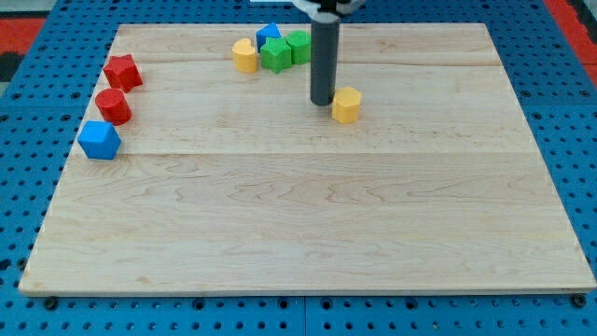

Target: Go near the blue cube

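The blue cube [99,140] sits near the board's left edge, below a red cylinder [113,106] and a red star-shaped block [122,72]. My tip [322,101] stands on the board right of centre towards the view's top, far to the right of the blue cube. A yellow hexagonal block [346,105] lies just right of the tip, close to it or touching.
At the view's top, a yellow heart-like block [245,56], a green star-like block [275,54], a green cylinder [298,45] and a small blue block [269,35] cluster together, left of the rod. The wooden board [298,215] rests on a blue pegboard.
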Tool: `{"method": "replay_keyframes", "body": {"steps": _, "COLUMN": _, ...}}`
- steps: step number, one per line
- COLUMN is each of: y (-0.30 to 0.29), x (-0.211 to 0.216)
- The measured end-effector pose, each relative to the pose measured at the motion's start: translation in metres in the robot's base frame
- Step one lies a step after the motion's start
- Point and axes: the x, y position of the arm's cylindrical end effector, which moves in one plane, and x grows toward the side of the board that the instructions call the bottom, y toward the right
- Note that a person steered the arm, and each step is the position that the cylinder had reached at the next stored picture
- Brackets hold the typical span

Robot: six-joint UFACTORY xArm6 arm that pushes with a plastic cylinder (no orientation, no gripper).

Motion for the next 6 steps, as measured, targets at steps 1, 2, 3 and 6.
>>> {"method": "replay_keyframes", "body": {"steps": 1, "y": 0.004, "x": 0.029}}
{"method": "replay_keyframes", "body": {"steps": 2, "y": 0.005, "x": 0.048}}
{"method": "replay_keyframes", "body": {"steps": 3, "y": -0.026, "x": 0.09}}
{"method": "replay_keyframes", "body": {"steps": 6, "y": -0.256, "x": 0.114}}
